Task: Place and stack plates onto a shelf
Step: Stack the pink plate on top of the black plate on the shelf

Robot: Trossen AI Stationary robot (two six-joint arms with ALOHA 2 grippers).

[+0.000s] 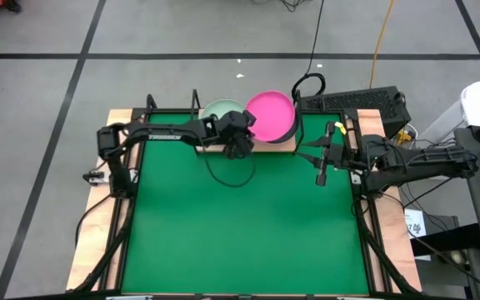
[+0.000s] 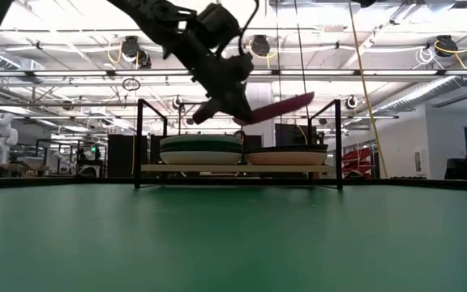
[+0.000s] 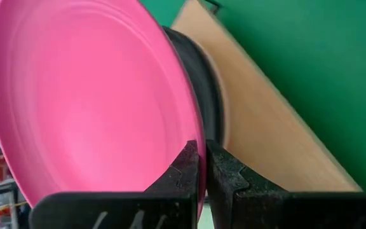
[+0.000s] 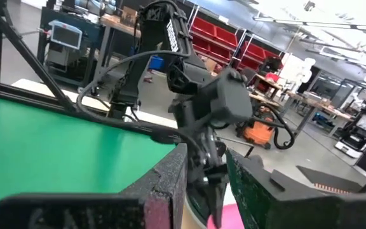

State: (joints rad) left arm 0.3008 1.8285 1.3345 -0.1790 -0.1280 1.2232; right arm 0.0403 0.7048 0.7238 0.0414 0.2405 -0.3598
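Note:
My left gripper (image 1: 245, 135) is over the shelf at the table's far edge and is shut on the magenta plate (image 1: 272, 115). This plate hangs tilted (image 2: 282, 106) above the right stack (image 2: 286, 155), whose top plate is dark (image 3: 205, 95). The left stack is topped by the mint green plate (image 1: 219, 108) (image 2: 201, 142). Both stacks rest on the shelf's wooden board (image 2: 233, 169) (image 3: 265, 127). My right gripper (image 1: 322, 173) (image 4: 206, 191) waits open at the table's right edge, touching nothing. My left gripper pinches the magenta plate's rim (image 3: 196, 149) between its two fingers, one on the plate's upper face and one underneath. The fingers come from the table's left and near side, slanting down. The plate is lifted clear and tilted, its free edge (image 2: 308, 98) higher than the held edge.
Black wire uprights (image 2: 139, 142) (image 2: 337, 142) stand at the shelf's ends. A black frame rail (image 1: 365, 208) runs along the table's sides. A large black object lies beyond the far right corner. The green mat (image 1: 248, 225) spreads bare toward the near edge.

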